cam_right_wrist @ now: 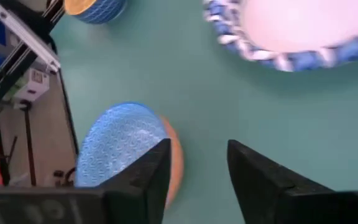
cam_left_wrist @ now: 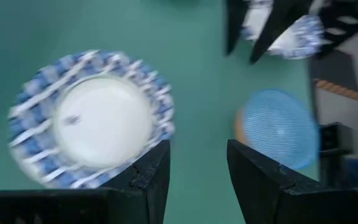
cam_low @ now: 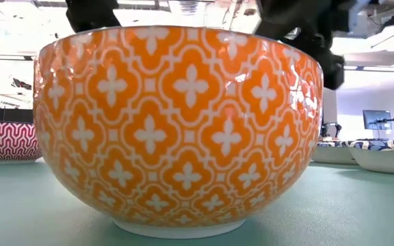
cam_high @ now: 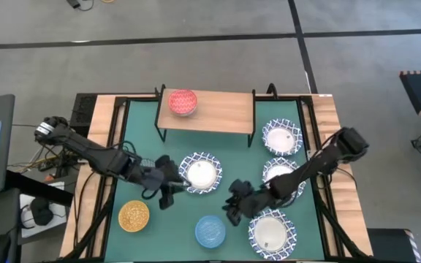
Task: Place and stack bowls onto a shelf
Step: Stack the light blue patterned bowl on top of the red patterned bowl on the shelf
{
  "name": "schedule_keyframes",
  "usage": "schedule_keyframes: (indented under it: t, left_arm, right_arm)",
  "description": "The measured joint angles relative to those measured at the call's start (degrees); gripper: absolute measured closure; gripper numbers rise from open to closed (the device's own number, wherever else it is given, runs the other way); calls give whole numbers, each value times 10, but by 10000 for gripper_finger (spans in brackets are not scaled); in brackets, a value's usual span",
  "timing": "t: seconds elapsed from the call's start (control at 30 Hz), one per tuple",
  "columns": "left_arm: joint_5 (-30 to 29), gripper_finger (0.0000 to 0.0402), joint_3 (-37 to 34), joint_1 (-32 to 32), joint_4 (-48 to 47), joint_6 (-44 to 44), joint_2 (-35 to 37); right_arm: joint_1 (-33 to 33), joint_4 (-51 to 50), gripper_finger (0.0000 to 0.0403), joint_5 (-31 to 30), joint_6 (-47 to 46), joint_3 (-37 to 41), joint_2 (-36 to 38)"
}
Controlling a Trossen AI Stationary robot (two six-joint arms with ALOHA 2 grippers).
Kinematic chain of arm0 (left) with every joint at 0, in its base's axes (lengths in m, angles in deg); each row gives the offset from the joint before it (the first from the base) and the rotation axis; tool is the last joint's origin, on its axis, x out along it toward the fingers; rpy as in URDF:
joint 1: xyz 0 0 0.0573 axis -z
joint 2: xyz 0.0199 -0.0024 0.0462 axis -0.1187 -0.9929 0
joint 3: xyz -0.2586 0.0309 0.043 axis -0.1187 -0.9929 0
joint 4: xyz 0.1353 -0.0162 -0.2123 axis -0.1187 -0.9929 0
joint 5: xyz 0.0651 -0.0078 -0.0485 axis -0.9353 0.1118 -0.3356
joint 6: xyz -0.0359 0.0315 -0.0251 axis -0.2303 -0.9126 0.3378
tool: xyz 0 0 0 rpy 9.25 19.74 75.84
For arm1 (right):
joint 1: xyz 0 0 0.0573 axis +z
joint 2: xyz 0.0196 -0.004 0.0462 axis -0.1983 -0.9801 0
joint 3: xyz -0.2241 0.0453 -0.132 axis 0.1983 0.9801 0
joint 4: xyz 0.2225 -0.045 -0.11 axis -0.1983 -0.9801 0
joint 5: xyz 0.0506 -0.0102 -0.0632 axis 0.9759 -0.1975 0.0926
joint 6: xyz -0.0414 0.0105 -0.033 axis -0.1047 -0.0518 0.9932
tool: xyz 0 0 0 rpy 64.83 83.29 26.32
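The wooden-topped shelf (cam_high: 218, 113) stands at the table's far side, with the red bowl (cam_high: 183, 101) on its left end. Three white bowls with blue rims sit on the right (cam_high: 281, 137) (cam_high: 280, 174) (cam_high: 272, 232), and one sits mid-table (cam_high: 201, 173) (cam_left_wrist: 92, 118). The yellow-orange bowl (cam_high: 134, 216) and the light blue bowl (cam_high: 210, 231) (cam_right_wrist: 126, 149) (cam_left_wrist: 278, 127) rest near the front edge. My left gripper (cam_high: 171, 187) (cam_left_wrist: 197, 168) is open just left of the middle white bowl. My right gripper (cam_high: 232, 208) (cam_right_wrist: 197, 168) is open above the table, between the light blue bowl and the near-right white bowl. A grey-blue bowl shows partly under my left arm.
The low view is nearly filled by an orange-patterned bowl wall (cam_low: 176, 130), with a red patterned bowl (cam_low: 5, 140) to its left and white bowls (cam_low: 382, 154) to its right. Bare green table (cam_high: 240, 164) lies between the two grippers. Black frame rails (cam_high: 309, 124) edge the table.
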Motion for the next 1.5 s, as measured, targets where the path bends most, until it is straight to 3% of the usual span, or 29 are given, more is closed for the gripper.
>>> schedule_keyframes:
  t: [0.17, 0.4, 0.63, 0.93, 1.1, 1.27, 1.5]
  left_arm:
    - [-17, 260, -25, 27, 36, 13, -6]
    - [-39, 260, -25, 56, 44, 25, -27]
    - [-42, 260, -27, 81, 46, 43, -74]
    - [-36, 260, -26, 83, 180, 38, -180]
    - [-21, 260, -26, 75, 209, 43, -202]
    - [-18, 260, -25, 55, 207, 44, -192]
    - [9, 260, 7, 24, 211, 26, -183]
  right_arm:
    - [9, -27, 172, 9, -12, -71, -67]
    - [20, -100, 182, 29, -24, -134, -135]
    - [24, -119, 228, 47, -57, -145, -145]
    - [14, -150, 322, 87, -37, -145, -145]
    - [5, -157, 374, 87, -44, -145, -140]
    - [3, -198, 380, 60, -44, -150, -134]
    - [10, -348, 380, -25, -37, -212, -134]
